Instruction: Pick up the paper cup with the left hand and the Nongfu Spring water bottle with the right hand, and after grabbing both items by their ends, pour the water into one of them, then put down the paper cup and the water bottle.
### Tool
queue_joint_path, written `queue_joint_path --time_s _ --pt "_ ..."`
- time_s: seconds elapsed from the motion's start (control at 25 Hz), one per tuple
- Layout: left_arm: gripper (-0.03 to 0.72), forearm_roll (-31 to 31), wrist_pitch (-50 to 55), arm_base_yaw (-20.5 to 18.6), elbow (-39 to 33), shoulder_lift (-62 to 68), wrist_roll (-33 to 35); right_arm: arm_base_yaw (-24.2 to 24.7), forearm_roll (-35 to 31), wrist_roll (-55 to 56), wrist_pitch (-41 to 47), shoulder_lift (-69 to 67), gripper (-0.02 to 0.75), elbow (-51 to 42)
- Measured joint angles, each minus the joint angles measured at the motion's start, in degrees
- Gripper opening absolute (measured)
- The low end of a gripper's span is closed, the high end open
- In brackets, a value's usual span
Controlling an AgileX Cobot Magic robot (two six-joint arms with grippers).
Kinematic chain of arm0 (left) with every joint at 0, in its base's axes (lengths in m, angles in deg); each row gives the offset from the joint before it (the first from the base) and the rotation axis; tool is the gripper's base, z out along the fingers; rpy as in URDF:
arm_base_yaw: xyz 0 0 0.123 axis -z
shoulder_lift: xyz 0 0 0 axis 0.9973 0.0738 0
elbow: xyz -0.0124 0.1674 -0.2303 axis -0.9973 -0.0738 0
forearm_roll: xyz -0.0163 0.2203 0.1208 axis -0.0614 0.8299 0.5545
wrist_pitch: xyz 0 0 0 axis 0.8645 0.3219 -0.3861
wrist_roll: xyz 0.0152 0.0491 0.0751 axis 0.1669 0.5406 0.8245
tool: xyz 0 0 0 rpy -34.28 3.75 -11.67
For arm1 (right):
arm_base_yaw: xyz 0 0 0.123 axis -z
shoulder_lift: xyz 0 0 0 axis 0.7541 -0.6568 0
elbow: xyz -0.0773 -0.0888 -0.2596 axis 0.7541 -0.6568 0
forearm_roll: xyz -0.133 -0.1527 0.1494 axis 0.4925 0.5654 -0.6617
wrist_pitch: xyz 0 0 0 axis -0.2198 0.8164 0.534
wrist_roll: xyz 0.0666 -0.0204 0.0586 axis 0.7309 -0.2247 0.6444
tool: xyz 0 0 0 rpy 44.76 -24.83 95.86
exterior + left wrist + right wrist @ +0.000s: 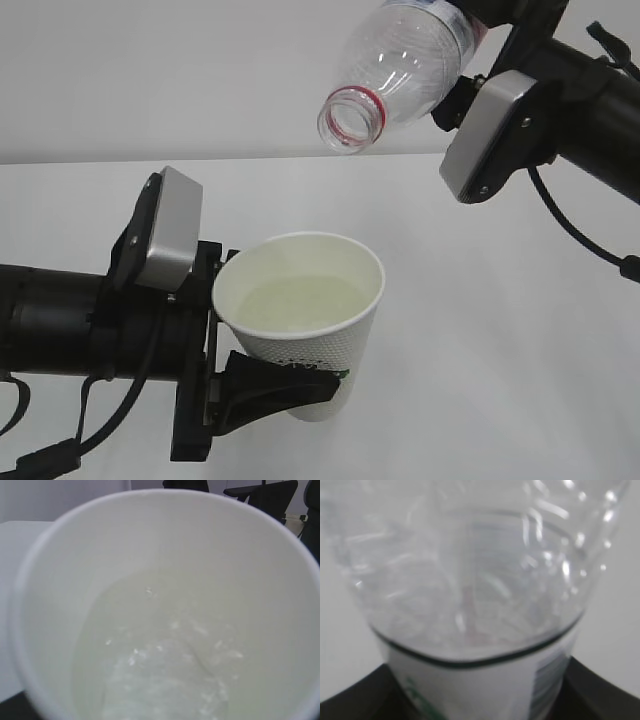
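Note:
My left gripper [250,325] is shut on the white paper cup [310,340], one black finger [275,385] across its lower side by the green logo. The cup is held off the table, tilted a little, with a pale pool of water [300,305] inside. In the left wrist view the cup's inside [240,580] fills the frame, with water [165,675] at the bottom. My right gripper [475,55] is shut on the clear Nongfu Spring water bottle [400,60], which is tipped with its open mouth [348,122] down-left above the cup. No stream shows. The bottle [470,580] fills the right wrist view.
A white table [520,350] lies under both arms and ends at a pale wall [150,70]. Black cables [575,235] hang from the arms. Dark chairs [270,497] stand beyond the cup in the left wrist view.

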Motion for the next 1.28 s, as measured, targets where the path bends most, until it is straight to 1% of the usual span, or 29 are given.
queue_joint_path --time_s 0.8,1.28 --pt "0.528 0.00 0.00 0.00 0.00 0.00 0.00 0.00 -0.74 2.25 0.00 0.00 0.470 0.00" --pt "0.528 0.00 0.00 0.00 0.00 0.00 0.00 0.00 -3.37 7.69 0.00 0.00 0.470 0.00"
